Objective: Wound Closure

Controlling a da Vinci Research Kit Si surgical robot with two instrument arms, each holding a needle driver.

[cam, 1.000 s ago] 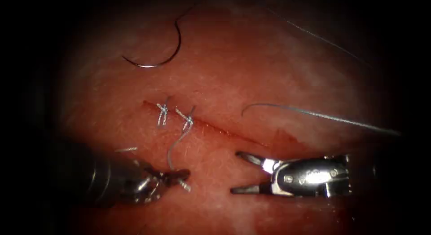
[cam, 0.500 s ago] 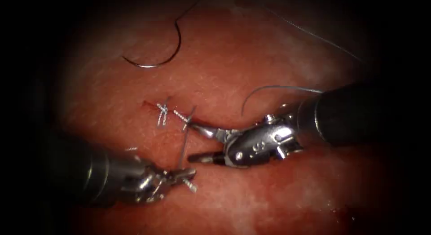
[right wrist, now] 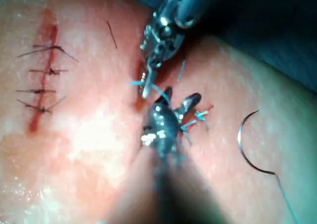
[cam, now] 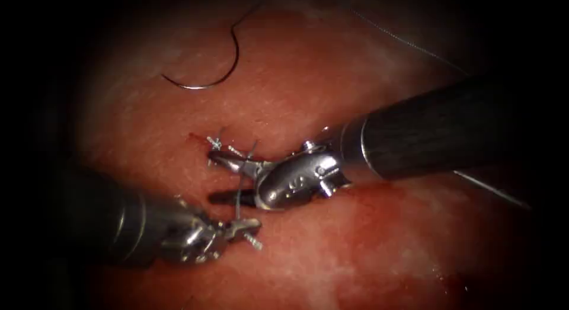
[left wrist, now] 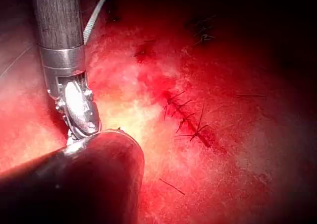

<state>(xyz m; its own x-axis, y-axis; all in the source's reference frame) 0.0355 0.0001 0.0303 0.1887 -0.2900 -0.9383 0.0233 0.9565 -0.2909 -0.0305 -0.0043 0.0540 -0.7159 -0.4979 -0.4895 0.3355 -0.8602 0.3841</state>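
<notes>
- The left tool [cam: 240,227] sits nearest the endoscope, its jaws closed on the thread [cam: 238,197] that rises from them to the second knot [cam: 249,159] on the cut [cam: 198,138].
- Just beyond it, the right tool [cam: 222,179] has its jaws wide apart and holds nothing; the thread runs up between them, one jaw by the knots, the other just above the left tool.
- Change: a second ago the right tool lay well to the right, below the cut; it has since swung in leftward to straddle the thread, which has gone from slack and curved to straight.
- My reading: an open cutting tool straddling a taut tail suggests the tail is set up for trimming.
- Farthest off, beyond both tools, the needle [cam: 210,73] lies free on the tissue [cam: 332,79], not in it, unmoved and held by neither.
- The right wrist view also shows the needle [right wrist: 247,144] and four older stitches [right wrist: 42,78]; the left wrist view shows the stitches [left wrist: 185,117] and right tool [left wrist: 79,110].
</notes>
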